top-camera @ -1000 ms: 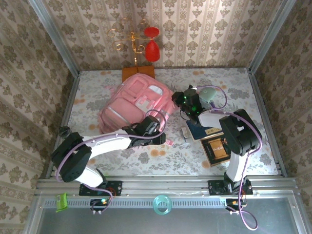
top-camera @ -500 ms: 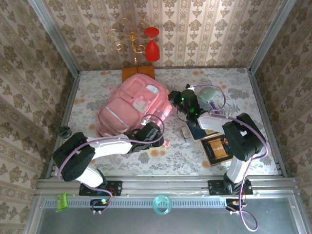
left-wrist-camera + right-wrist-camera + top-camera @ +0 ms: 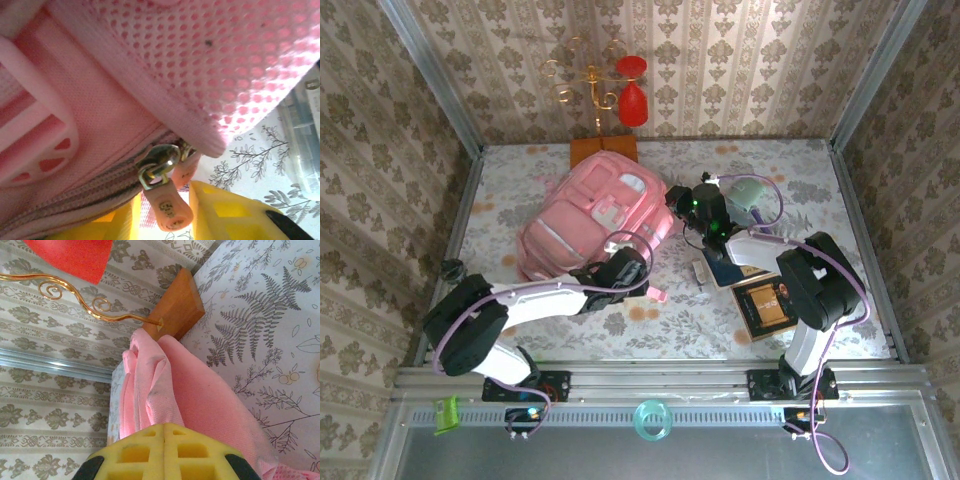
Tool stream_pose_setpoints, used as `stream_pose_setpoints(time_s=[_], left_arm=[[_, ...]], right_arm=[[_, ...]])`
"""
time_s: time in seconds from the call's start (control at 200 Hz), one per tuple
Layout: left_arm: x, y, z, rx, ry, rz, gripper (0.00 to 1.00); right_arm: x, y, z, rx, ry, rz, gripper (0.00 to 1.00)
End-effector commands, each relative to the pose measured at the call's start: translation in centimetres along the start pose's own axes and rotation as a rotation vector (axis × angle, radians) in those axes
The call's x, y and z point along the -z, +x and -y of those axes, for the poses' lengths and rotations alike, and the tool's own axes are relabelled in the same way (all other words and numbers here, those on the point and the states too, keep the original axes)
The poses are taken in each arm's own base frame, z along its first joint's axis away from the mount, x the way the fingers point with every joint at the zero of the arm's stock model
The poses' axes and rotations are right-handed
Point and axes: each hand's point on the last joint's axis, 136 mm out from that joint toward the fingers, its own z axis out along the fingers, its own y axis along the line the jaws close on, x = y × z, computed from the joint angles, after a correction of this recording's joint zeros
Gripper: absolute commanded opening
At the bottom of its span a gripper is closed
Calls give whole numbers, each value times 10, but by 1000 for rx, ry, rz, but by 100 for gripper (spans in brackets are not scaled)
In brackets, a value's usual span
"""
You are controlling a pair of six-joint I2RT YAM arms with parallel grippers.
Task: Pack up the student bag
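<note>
**Large soft pink fabric student bag** [image 3: 590, 215], with white-trimmed front pockets, lies flat on the bench [image 3: 790, 165] with the pockets facing up. Its long axis runs diagonally, from near left to far right. Which end is its top cannot be told. The bag lies just beyond the left pincer [image 3: 161, 220] and to the left of the right pincer [image 3: 164, 434].

**Left pincer.** Its yellow fingers [image 3: 225, 212] stand narrowly apart at the bag's near edge, under a pink mesh panel [image 3: 240, 65]. A pink rubber zipper pull [image 3: 168, 209] hangs from a metal slider [image 3: 159, 162] into the gap between them. Light shows beside the pull, so it is not clamped.

**Right pincer.** Its yellow pads are closed together on a fold of the bag's pink fabric at the far-right edge.

**Surface and room.** The bench is covered with a pale cloth printed with ferns and flowers. The walls [image 3: 760, 60] carry beige damask wallpaper, and aluminium posts [image 3: 430, 80] stand at the corners.

**Surroundings.**
- Beyond the left pincer, past the bag, a wooden block [image 3: 603, 150] stands at the back wall. It carries a curled gold wire stand [image 3: 582, 80] with a red shade [image 3: 633, 100].
- Just right of the left pincer lies a small pink scrap [image 3: 657, 295].
- Right of the right pincer lies a pale green rounded object [image 3: 750, 190].
- Nearer the arm bases than the right pincer lie a dark blue book [image 3: 735, 268] and a brown-and-black book [image 3: 767, 305].
</note>
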Motion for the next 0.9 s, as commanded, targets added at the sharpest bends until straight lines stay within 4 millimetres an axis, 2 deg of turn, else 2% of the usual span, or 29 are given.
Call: stream_pose_setpoints(time_s=[0.0, 0.185, 0.45, 0.72, 0.895], left_arm=[[15, -32, 8, -11, 6, 100, 30], [12, -32, -3, 2, -30, 89, 26], [9, -35, 0, -12, -14, 94, 22], [12, -39, 7, -18, 31, 99, 12], [15, -37, 4, -30, 43, 89, 1]], right_arm=[[8, -12, -22, 11, -62, 38, 0], [6, -9, -18, 2, -58, 30, 0], [5, -6, -17, 6, -54, 19, 0], [4, -4, -8, 8, -37, 16, 0], [5, -9, -2, 20, -18, 31, 0]])
